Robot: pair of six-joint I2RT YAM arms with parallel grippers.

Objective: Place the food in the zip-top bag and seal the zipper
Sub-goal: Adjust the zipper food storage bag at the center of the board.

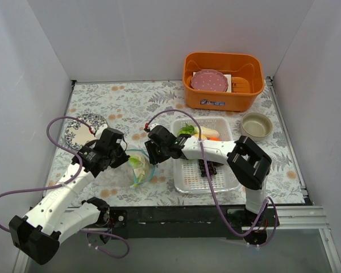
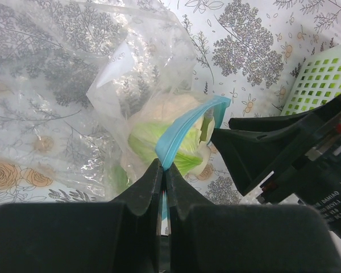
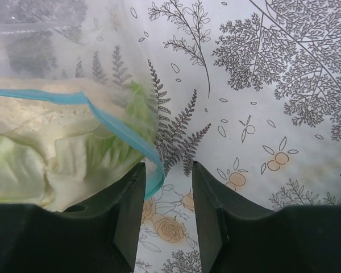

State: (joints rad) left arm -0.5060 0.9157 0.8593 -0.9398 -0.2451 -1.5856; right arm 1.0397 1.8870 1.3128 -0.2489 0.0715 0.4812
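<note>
The clear zip-top bag (image 1: 137,168) lies between the two arms with a white-green cabbage (image 2: 165,128) inside it. My left gripper (image 2: 163,166) is shut on the light blue zipper (image 2: 182,131) at the bag's mouth. My right gripper (image 3: 167,170) is open just beside the bag's mouth, with the zipper (image 3: 116,128) curving past its left finger and the cabbage (image 3: 40,148) to the left. In the top view the left gripper (image 1: 125,158) and the right gripper (image 1: 152,153) flank the bag. More food, dark grapes (image 1: 208,167) and greens (image 1: 187,129), lies in the perforated tray (image 1: 184,177).
An orange bin (image 1: 223,99) with a pink plate (image 1: 209,81) stands at the back right. A small beige bowl (image 1: 256,125) sits right of the tray. A patterned plate (image 1: 79,132) lies at the left behind my left arm.
</note>
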